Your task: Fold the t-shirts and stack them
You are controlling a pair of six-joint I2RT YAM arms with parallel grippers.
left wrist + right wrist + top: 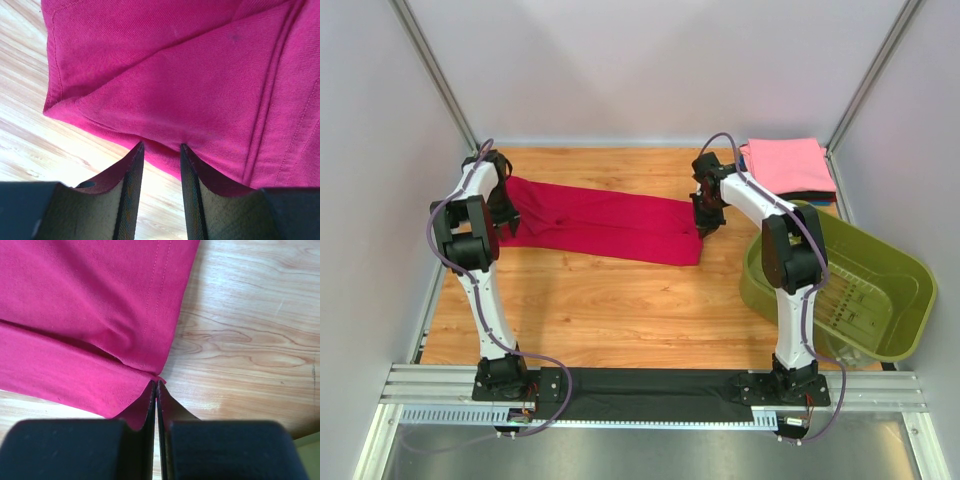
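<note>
Crimson t-shirt (595, 222) is partway folded. It lies flat on the worktop (620, 310) as a long narrow band, sides turned in, running from the left tool (505, 212) across to the right tool (705, 222).

Done so far, going by the layout:
- A pile of folded tees sits at the far right corner, with the pink t-shirt (785, 163) on top and dark layers (812, 197) showing at the edge under it.
- The lengthwise fold on the crimson one is in; the doubled layers and an angled fold line show in the left wrist view.

Left to do:
- Cross-fold the band down to a square.
- Move it onto the pile.
- The olive basket (880, 290) just beside the pile looks empty from above, so this may be the last shirt.

Tool state:
- Left tool (161, 146): jaws spread. The band's near long edge lies right at the tips and partly in the gap, with bare wood visible further back between the fingers. It is not clamped.
- Right tool (156, 382): jaws pressed together about midway along the band's right end. It looks like it is pinching the hem, but the pads hide the contact, so I can't confirm cloth is actually between them.

One tool sits at each end of the band, low at the worktop.
</note>
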